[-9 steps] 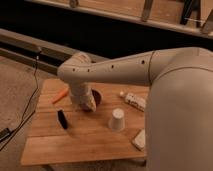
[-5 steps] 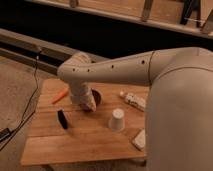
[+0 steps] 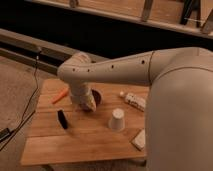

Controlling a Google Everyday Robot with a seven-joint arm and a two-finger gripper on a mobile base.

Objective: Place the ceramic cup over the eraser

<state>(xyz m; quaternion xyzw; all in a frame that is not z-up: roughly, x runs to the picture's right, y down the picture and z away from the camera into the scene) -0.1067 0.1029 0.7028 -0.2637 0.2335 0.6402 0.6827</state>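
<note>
The white ceramic cup (image 3: pixel 117 120) stands on the wooden table (image 3: pixel 75 147), right of centre. Left of it, a few cup widths away, lies the slim black eraser (image 3: pixel 62 119), with bare wood between the two. My arm bends down over the table's back middle. Its gripper (image 3: pixel 88 104) hangs at the left edge of a dark round bowl (image 3: pixel 96 97), behind and between the eraser and the cup. It touches neither of them. The gripper is open and I see nothing in it.
An orange stick (image 3: pixel 61 95) lies at the back left of the table. A white tube-like object (image 3: pixel 134 100) lies at the back right, and a whitish block (image 3: pixel 139 140) sits by the front right edge. My bulky arm covers the right side. A black cable (image 3: pixel 30 100) trails over the floor at left.
</note>
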